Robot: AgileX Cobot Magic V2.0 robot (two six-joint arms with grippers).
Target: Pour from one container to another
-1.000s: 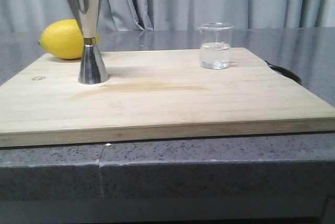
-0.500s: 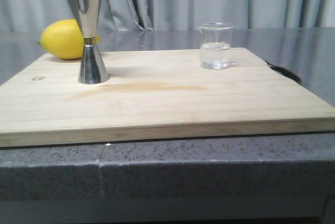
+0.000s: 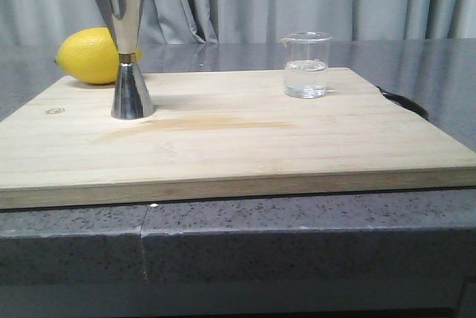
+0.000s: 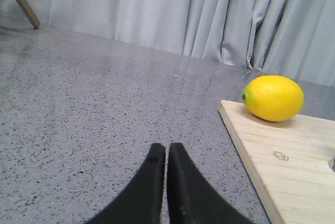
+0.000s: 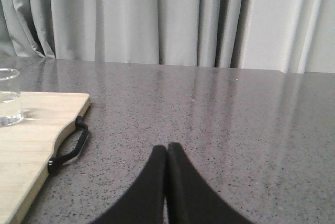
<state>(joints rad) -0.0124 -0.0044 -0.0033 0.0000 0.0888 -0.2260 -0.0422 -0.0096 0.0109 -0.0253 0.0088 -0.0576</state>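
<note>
Beaker: your small clear glass beaker (image 3: 306, 65) stands upright, right on the pale wooden board (image 3: 223, 147), part-filled with clear liquid.
Jigger: your tall steel hourglass jigger (image 3: 126, 50) stands left; contents hidden.
Grippers: your left gripper (image 4: 166, 153) and right gripper (image 5: 166, 153) are both closed, empty.

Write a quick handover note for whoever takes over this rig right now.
Left gripper: shut, empty, over the grey counter beside the board.
Right gripper: shut, empty, off the board's handle end.
Small clear glass beaker stands upright on the pale wooden cutting board, clear liquid inside.
Tall shiny steel hourglass jigger stands upright at the board's left, yellow lemon behind it.
Done: nothing.
Left: grasp beaker, pour into jigger.
</note>
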